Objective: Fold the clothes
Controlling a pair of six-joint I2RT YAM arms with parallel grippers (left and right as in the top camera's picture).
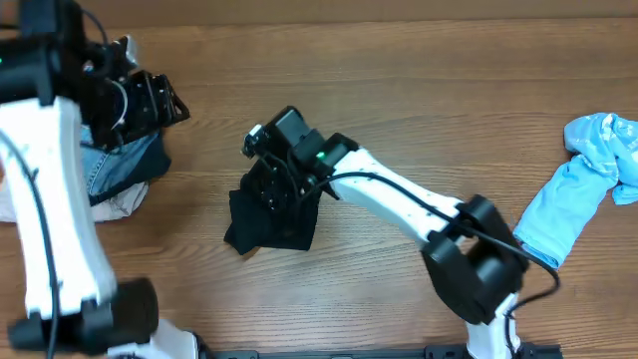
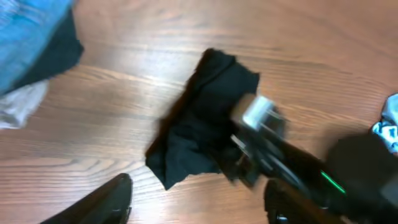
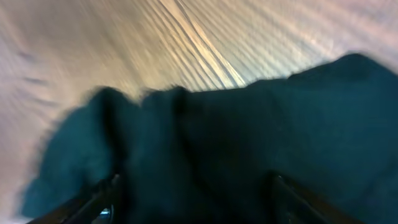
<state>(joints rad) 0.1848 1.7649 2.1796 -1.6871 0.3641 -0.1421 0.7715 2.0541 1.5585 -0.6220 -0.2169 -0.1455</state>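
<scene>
one black tee (image 1: 281, 232) bunched under r gripper (image 1: 271, 191), jaws wide.

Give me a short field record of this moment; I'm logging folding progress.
black garment: bunched, unfolded, mid-table
right jaws: spread wide, right over the black garment
left jaws: open, empty, by the denim
denim: heaped at the left edge
light blue garment: crumpled, far right
fold: not yet done
</scene>
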